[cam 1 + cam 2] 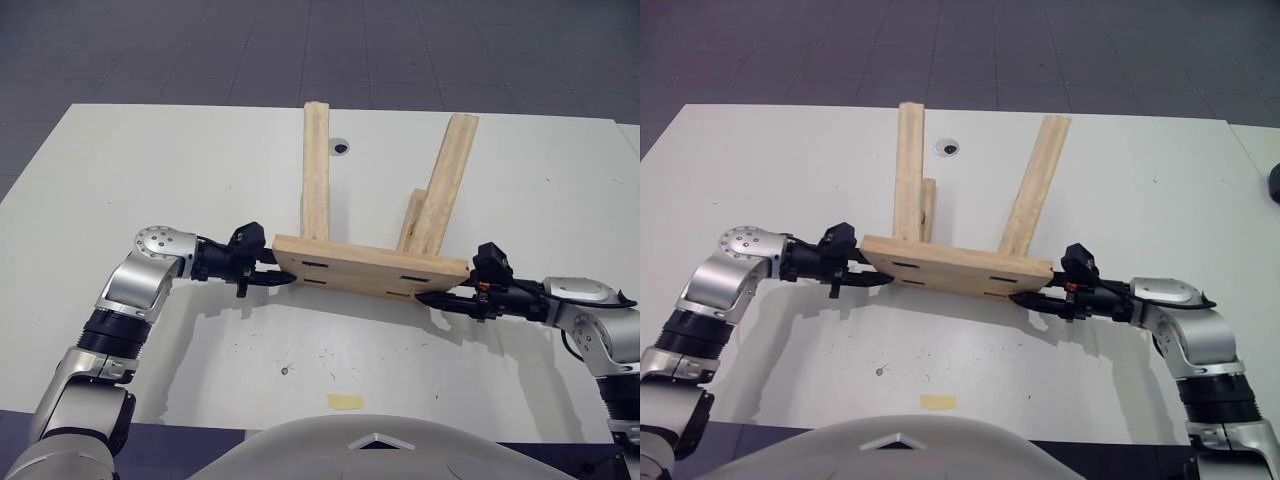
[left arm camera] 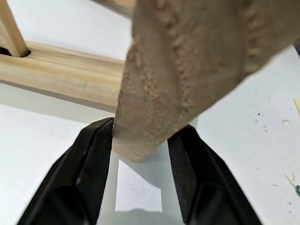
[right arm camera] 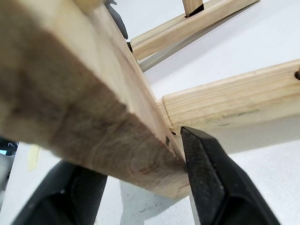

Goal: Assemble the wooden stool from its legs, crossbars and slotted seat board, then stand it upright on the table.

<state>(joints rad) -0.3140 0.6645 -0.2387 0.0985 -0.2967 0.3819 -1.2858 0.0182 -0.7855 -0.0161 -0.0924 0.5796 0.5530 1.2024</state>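
The wooden stool lies on its side on the white table (image 1: 150,170). Its slotted seat board (image 1: 370,268) stands on edge, facing me. Two legs (image 1: 316,170) (image 1: 450,175) run away from me over the table. My left gripper (image 1: 275,280) is shut on the board's left end, and its fingers (image 2: 89,164) clamp the board's corner (image 2: 187,61). My right gripper (image 1: 428,297) is shut on the board's right end. In the right wrist view its fingers (image 3: 211,178) pinch the board's edge (image 3: 70,84), with a leg (image 3: 234,98) behind.
A small round hole (image 1: 340,147) sits in the table just beyond the left leg. A yellow scrap of tape (image 1: 345,402) lies near the front edge. Bare table spreads to the left, to the right and in front of the stool.
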